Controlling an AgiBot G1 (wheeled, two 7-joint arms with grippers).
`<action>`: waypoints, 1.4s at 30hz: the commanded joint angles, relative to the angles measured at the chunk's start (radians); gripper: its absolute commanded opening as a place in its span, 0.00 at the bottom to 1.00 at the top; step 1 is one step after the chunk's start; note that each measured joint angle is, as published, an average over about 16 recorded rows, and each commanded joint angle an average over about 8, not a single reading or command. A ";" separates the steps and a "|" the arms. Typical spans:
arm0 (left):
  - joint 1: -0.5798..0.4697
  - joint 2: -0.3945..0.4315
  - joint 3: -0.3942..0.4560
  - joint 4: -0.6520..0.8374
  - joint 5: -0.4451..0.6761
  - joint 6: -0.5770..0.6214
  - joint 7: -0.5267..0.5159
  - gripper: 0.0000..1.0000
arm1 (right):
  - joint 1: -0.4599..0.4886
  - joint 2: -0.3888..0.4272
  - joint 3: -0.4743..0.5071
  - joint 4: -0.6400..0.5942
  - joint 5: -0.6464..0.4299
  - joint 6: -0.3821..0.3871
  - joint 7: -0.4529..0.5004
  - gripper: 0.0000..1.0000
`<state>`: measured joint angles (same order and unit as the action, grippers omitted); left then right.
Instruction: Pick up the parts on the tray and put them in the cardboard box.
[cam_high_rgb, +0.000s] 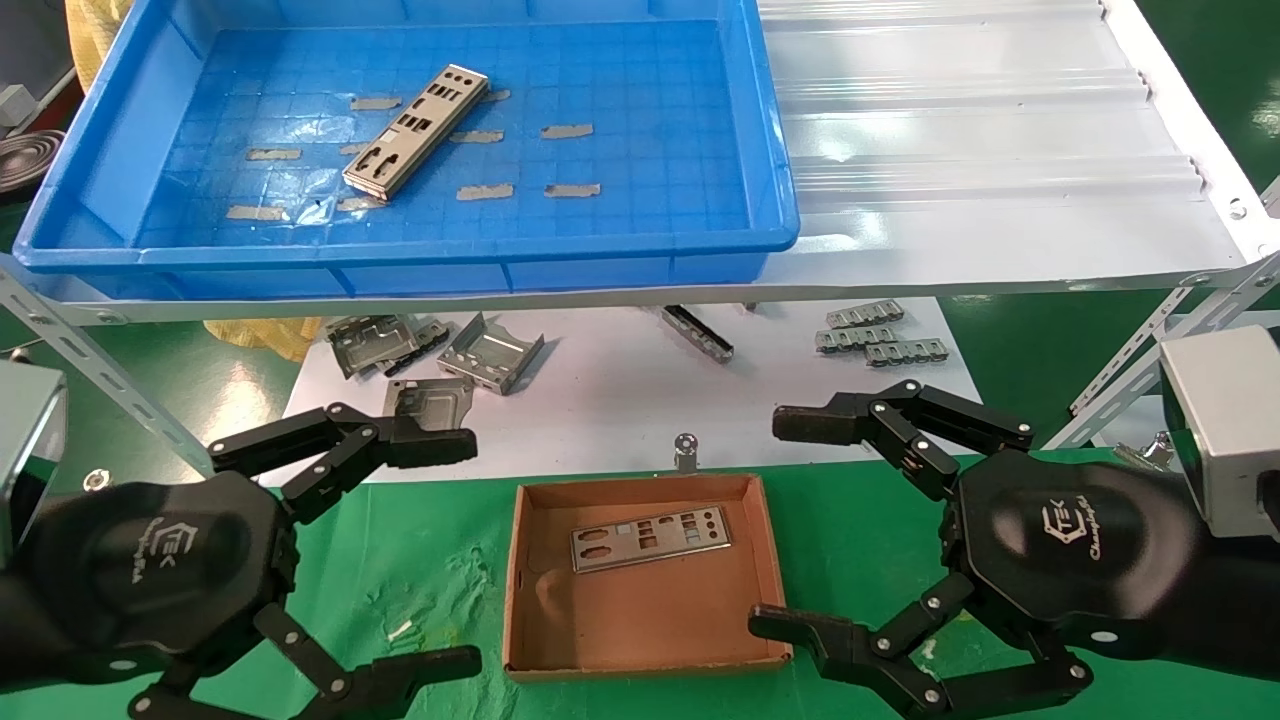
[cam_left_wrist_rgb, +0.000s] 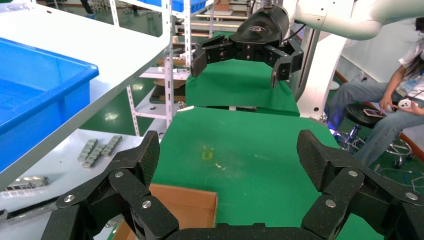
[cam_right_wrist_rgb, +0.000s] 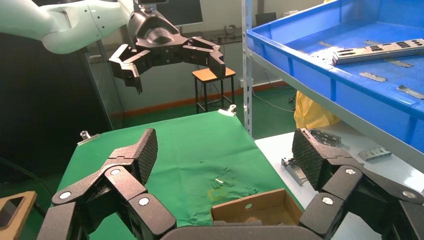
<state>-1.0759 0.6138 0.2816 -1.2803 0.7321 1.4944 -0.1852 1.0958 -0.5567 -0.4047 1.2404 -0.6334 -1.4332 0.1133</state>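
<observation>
Closest to the robot, two black tools hang over the green bench (cam_high_rgb: 420, 570). The left tool (cam_high_rgb: 455, 550) is on the left of the cardboard box (cam_high_rgb: 640, 640). Its fingers are spread wide apart and hold nothing. The right tool (cam_high_rgb: 785, 525) is on the right of the box. Its fingers are wide apart too, and they are empty. The lower finger tip of the right tool sits just by the box's near right corner.

The small brown box sits on the green bench between the two tools. One flat silver part (cam_high_rgb: 650, 540) lies inside it, toward the far side of the box floor.

A bit farther off is a white sheet (cam_high_rgb: 620, 400) with bent grey brackets (cam_high_rgb: 490, 352) and small notched strips (cam_high_rgb: 880, 335) on it.

Farthest away, up on a white shelf (cam_high_rgb: 1000, 180), is the big blue tray (cam_high_rgb: 640, 260). One more silver part (cam_high_rgb: 415, 130) lies slanted on the tray floor, toward its left side, with bits of grey tape (cam_high_rgb: 567, 130) around it.
</observation>
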 joint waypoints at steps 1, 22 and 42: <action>0.000 0.000 0.000 0.000 0.000 0.000 0.000 1.00 | 0.000 0.000 0.000 0.000 0.000 0.000 0.000 1.00; 0.000 0.000 0.000 0.000 0.000 0.000 0.000 1.00 | 0.000 0.000 0.000 0.000 0.000 0.000 0.000 0.25; 0.000 0.000 0.000 0.000 0.000 0.000 0.000 1.00 | 0.000 0.000 0.000 0.000 0.000 0.000 0.000 0.00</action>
<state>-1.0760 0.6138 0.2816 -1.2803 0.7321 1.4944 -0.1852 1.0958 -0.5567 -0.4047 1.2404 -0.6333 -1.4332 0.1133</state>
